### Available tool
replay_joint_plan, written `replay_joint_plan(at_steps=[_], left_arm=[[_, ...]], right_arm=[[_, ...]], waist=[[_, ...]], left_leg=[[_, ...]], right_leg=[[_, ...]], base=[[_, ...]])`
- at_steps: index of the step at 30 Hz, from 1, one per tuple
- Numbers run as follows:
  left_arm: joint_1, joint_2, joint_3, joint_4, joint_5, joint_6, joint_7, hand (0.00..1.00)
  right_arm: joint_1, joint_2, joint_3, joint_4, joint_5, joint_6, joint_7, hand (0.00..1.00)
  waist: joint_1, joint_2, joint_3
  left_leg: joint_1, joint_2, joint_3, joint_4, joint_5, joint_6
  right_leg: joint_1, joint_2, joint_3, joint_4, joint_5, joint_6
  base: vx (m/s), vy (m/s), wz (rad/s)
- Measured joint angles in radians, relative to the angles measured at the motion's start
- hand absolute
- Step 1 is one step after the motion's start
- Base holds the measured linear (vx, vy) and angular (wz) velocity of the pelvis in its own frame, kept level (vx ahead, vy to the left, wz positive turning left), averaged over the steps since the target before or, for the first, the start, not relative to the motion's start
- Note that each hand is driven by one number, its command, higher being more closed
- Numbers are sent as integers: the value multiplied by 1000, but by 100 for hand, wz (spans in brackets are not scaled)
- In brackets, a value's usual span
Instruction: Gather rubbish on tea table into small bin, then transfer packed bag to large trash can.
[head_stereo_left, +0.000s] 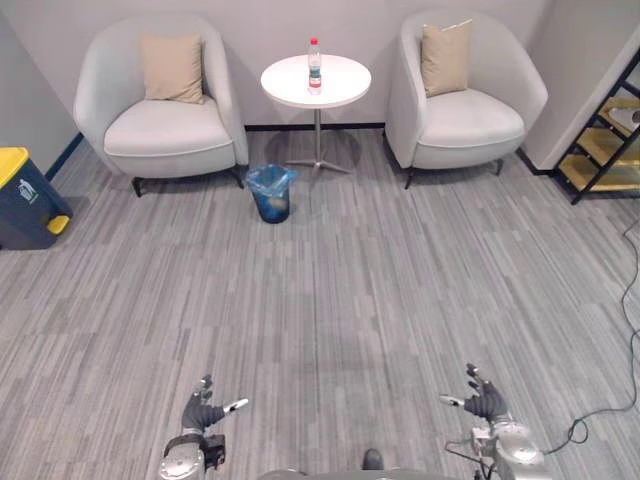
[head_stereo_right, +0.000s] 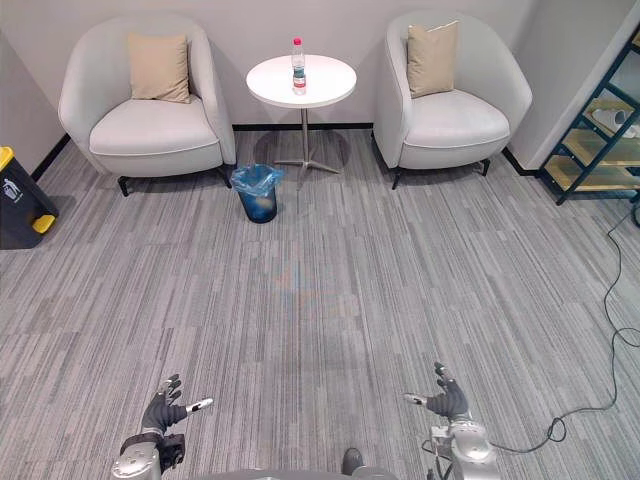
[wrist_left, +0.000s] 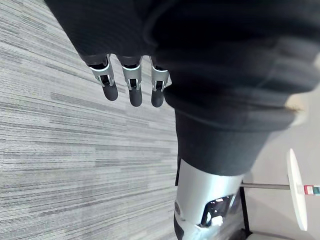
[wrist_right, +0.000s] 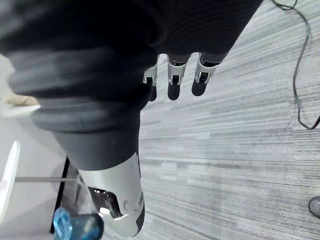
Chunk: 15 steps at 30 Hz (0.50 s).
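Observation:
A plastic bottle (head_stereo_left: 314, 66) with a red cap stands upright on the round white tea table (head_stereo_left: 340, 88) at the far end of the room. On the carpet just left of the table's foot stands the small bin (head_stereo_left: 271, 192), lined with a blue bag. The large dark trash can (head_stereo_left: 26, 198) with a yellow lid stands at the far left. My left hand (head_stereo_left: 203, 412) and right hand (head_stereo_left: 483, 402) hang low at the near edge, far from the table, fingers straight and holding nothing. The left wrist view shows the left hand's fingers (wrist_left: 131, 85) extended over the carpet.
Two light grey armchairs (head_stereo_left: 160, 110) (head_stereo_left: 462, 100), each with a beige cushion, flank the table. A dark shelf rack (head_stereo_left: 610, 140) stands at the far right. Grey striped carpet (head_stereo_left: 330, 300) stretches between me and the table.

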Motion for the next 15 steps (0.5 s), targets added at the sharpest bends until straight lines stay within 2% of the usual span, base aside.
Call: replay_joint_plan(at_steps=[15], left_arm=[[33,-24,32,0,23,10,-1,0]], right_arm=[[1,3,-29,23,-2,5,0,0]], waist=[[1,7,3]], left_leg=[[-10,1,48,-14,0,0]], right_leg=[[-33,4,35,0,2,1]], base=[[-33,-26,-8]])
